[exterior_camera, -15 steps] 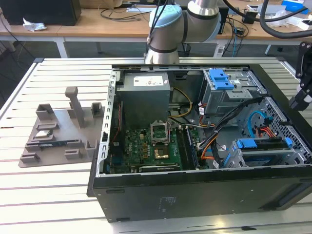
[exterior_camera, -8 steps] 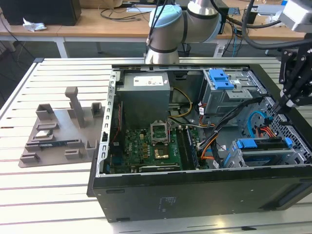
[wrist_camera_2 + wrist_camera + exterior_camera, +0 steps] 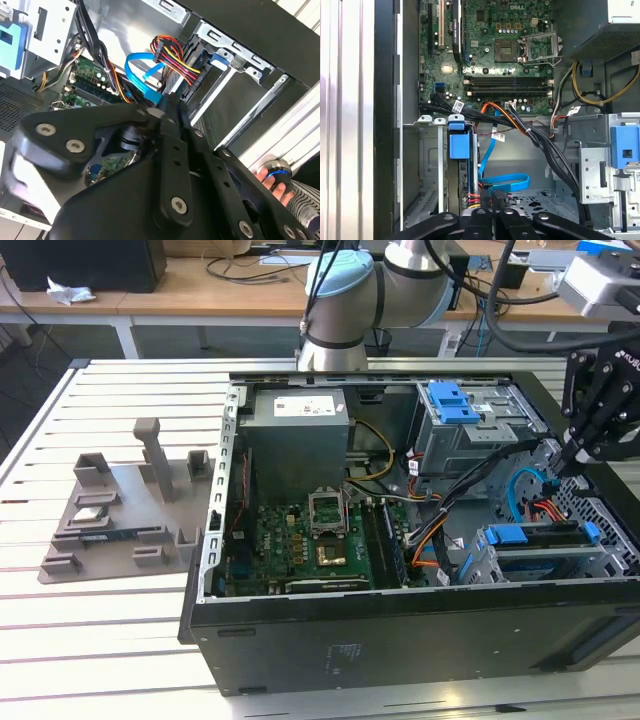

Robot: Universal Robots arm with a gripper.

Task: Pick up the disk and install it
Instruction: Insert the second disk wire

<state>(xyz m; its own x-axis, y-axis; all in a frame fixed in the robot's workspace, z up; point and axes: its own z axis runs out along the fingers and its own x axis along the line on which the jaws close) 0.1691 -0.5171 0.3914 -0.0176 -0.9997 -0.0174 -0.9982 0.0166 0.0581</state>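
Observation:
The disk (image 3: 540, 558) sits edge-up in the lower drive cage (image 3: 500, 570) at the exterior view's right, inside the open computer case, with blue rails at both ends. In the first wrist view the disk (image 3: 465, 172) is seen edge-on below its blue rail tab (image 3: 457, 142). My gripper (image 3: 566, 466) hangs over the disk's cable end. Its fingertips are shut together, and in both wrist views the gripper (image 3: 495, 202) (image 3: 167, 107) is right at the plug of the blue flat cable (image 3: 507, 182). Whether the plug is pinched between them is not clear.
Red-yellow-black power wires (image 3: 170, 52) and black cable bundles (image 3: 540, 142) crowd the space by the gripper. An upper metal cage with a blue latch (image 3: 452, 400), the power supply (image 3: 298, 435) and the motherboard (image 3: 300, 550) fill the case. A grey fixture (image 3: 120, 505) lies outside it. A hand (image 3: 272, 177) rests outside.

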